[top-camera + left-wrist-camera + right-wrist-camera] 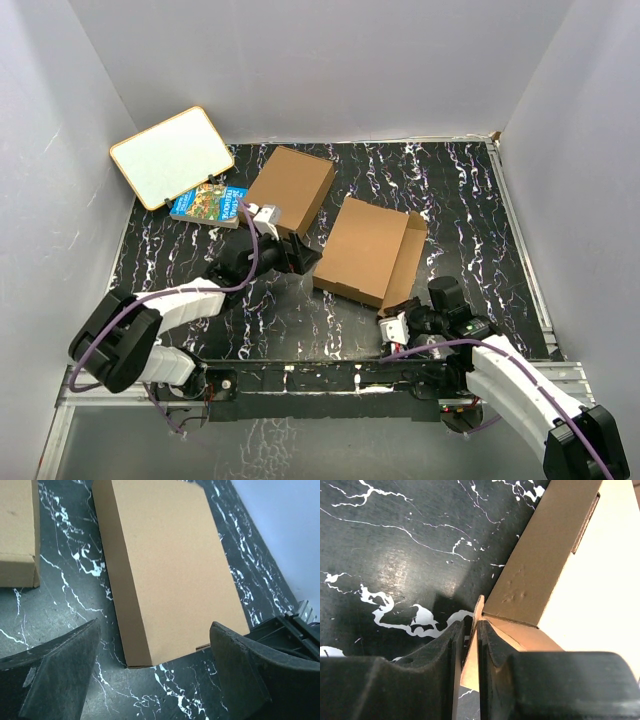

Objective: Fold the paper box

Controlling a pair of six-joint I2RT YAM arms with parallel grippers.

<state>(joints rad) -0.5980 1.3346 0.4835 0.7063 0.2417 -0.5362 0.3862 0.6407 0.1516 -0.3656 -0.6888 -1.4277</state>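
The plain brown cardboard mailer box [365, 245] lies flat on the black marbled table [450, 190], right of centre — partly folded, its broad panel facing up. Along its right edge a long side flap [408, 260] tilts outward, a slit cut in the box's front edge. The near corner tab [479, 615] sits pinched in the right gripper [471, 635].

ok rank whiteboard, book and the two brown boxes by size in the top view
1. paper box and whiteboard: too close to rank
2. closed flat box
3. book, partly hidden by the whiteboard
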